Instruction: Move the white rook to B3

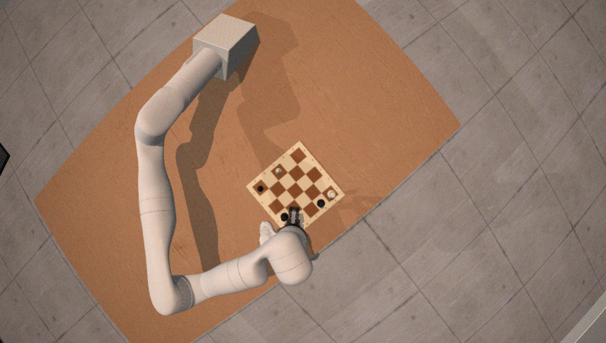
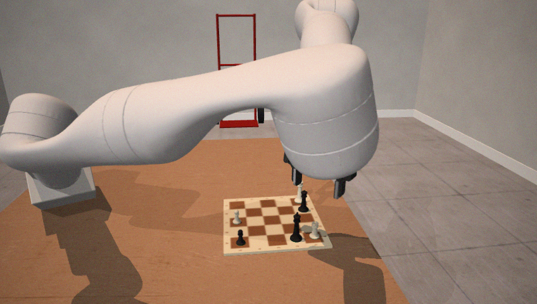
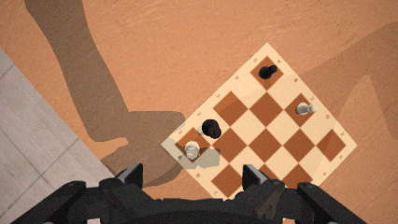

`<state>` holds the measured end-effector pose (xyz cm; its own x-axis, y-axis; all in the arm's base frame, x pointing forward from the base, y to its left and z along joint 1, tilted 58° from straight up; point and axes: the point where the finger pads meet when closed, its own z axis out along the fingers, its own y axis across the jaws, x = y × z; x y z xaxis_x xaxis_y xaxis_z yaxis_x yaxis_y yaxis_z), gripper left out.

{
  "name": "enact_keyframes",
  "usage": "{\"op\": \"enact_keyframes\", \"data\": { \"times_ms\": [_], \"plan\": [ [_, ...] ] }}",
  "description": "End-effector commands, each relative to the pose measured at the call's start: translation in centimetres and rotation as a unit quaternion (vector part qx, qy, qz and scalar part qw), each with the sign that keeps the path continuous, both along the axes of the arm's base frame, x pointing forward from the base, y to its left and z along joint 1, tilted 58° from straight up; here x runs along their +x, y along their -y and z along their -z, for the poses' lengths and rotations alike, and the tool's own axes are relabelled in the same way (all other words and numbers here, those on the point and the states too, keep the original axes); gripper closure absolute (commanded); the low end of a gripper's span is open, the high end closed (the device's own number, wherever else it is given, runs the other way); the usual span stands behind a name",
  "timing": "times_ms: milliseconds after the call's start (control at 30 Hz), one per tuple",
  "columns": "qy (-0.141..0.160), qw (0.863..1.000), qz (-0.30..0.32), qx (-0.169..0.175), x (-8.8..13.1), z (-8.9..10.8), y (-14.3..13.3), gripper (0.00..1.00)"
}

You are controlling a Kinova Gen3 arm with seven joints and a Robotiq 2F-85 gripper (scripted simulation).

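The white rook (image 2: 314,230) stands upright on the near right corner square of the small chessboard (image 2: 273,223). It shows in the wrist view (image 3: 191,149) on a shaded corner square. A tall black piece (image 2: 296,227) (image 3: 211,128) stands on the square beside it. My gripper (image 2: 318,182) is open and empty, well above the rook. In the wrist view the gripper (image 3: 191,176) has the rook just ahead, between its two fingers. In the overhead view the gripper (image 1: 293,214) hides the rook. The edge marks are too small to read.
A white pawn (image 2: 236,217) and a black pawn (image 2: 240,237) stand on the board's left side. A black piece (image 2: 303,201) and a tall white piece (image 2: 299,192) stand at the far right corner. The table edge runs close by the board. A red hand truck (image 2: 236,71) stands by the back wall.
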<state>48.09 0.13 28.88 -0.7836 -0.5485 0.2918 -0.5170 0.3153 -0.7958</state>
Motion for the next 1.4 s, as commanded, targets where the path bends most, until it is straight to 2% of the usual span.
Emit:
{"op": "enact_keyframes", "data": {
  "times_ms": [0,433,467,1367],
  "plan": [
    [-0.007,1.000,-0.005,-0.003,0.01,0.02,0.06,0.00],
    [-0.021,1.000,-0.014,-0.009,0.04,0.08,0.14,0.00],
    [-0.021,1.000,-0.014,-0.009,0.04,0.08,0.14,0.63],
    [-0.021,1.000,-0.014,-0.009,0.04,0.08,0.14,0.63]
  ]
}}
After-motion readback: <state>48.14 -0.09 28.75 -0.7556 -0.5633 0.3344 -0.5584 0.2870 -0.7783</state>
